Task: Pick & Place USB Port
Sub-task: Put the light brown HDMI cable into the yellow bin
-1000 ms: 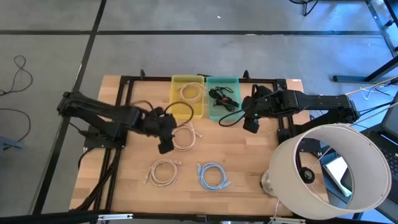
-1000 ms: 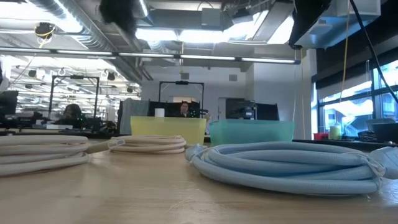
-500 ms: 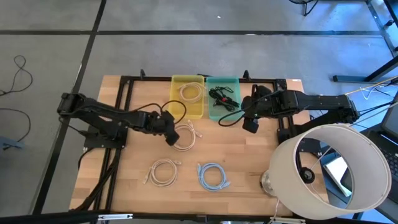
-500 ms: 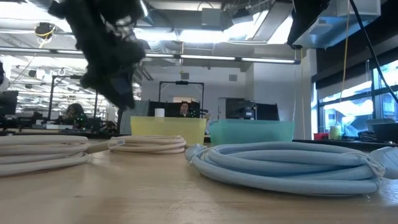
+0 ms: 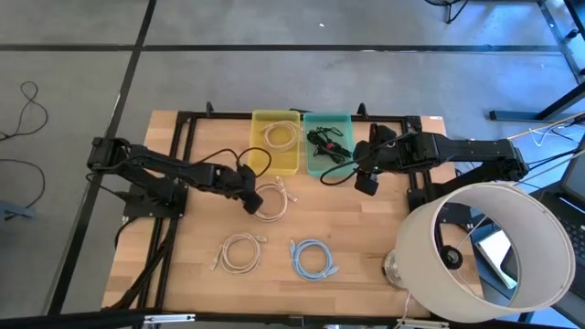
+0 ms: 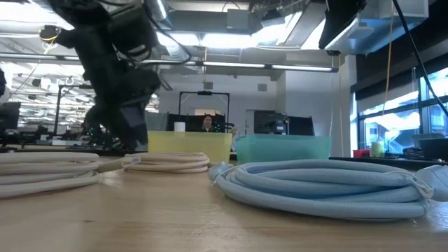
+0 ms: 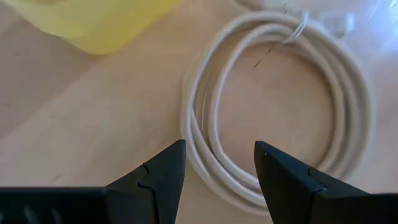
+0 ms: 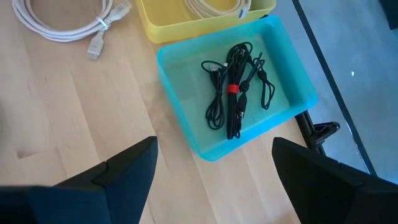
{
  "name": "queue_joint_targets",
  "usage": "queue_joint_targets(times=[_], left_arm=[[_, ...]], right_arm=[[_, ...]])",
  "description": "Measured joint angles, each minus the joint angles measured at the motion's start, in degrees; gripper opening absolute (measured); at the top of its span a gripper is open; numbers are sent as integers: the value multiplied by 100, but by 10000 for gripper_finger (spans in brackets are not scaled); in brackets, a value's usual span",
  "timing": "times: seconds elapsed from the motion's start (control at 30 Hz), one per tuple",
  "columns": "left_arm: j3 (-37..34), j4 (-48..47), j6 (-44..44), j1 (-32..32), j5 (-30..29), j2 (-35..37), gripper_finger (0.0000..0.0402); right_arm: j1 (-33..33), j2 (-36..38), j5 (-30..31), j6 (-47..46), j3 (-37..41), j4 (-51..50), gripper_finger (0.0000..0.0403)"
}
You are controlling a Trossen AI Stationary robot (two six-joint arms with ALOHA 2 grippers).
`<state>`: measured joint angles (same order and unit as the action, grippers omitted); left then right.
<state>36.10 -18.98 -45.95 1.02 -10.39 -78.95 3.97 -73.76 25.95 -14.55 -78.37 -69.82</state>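
Nearest your front edge, a blue coil [image 5: 313, 258] and a white coil [image 5: 240, 252] are lying flat on the table [image 5: 356, 238], well apart from both arms, with bare wood around them.

Moving up to mid-table, your left gripper [image 5: 250, 198] is hanging low over the cream coil [image 5: 271, 200], fingers [image 7: 163, 169] spread and holding nothing. In the left wrist view the near arc of that loop is sitting right between the fingertips. The coil is lying flat as a round loop, its tied end and plug pointing away toward the far edge, just short of the yellow bin [image 5: 276, 142].

Your right gripper [image 5: 365, 180] is hovering over bare wood just beside the teal bin [image 5: 326, 146], fingers [image 8: 127, 169] wide apart and empty.

Farther back, the two bins are sitting side by side, touching. The yellow one is holding another cream coil [image 5: 280, 136]; the teal one is holding a black cable bundle [image 8: 234, 93] with a red tie, long axis running slantwise across the bin. Your right arm's own black cable is hanging above the teal bin's near rim. A lamp shade [image 5: 483, 247] is crowding the right front corner.
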Motion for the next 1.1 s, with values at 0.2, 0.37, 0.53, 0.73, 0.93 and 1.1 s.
queue_joint_targets(times=[0.2, 0.37, 0.53, 0.73, 0.93, 1.1], left_arm=[[-12, 99, -66, 21, 6, -632, 184], [21, 423, 183, 61, -146, -1051, 183], [19, 473, 449, 2, -331, -986, 107], [-11, 119, 436, -39, -208, -502, 31], [165, -173, 873, -211, -12, 337, 31], [652, -192, 1657, -331, -212, 1077, 31]], right_arm=[[0, 0, -2, 0, 0, -28, 321], [0, 0, -1, 0, 0, -28, 321], [0, 0, -2, 0, 0, -31, 321], [0, 0, -2, 20, 0, -35, 321], [-2, 0, -2, 22, 0, -44, 321], [-1, 0, -2, 66, 0, -44, 321]])
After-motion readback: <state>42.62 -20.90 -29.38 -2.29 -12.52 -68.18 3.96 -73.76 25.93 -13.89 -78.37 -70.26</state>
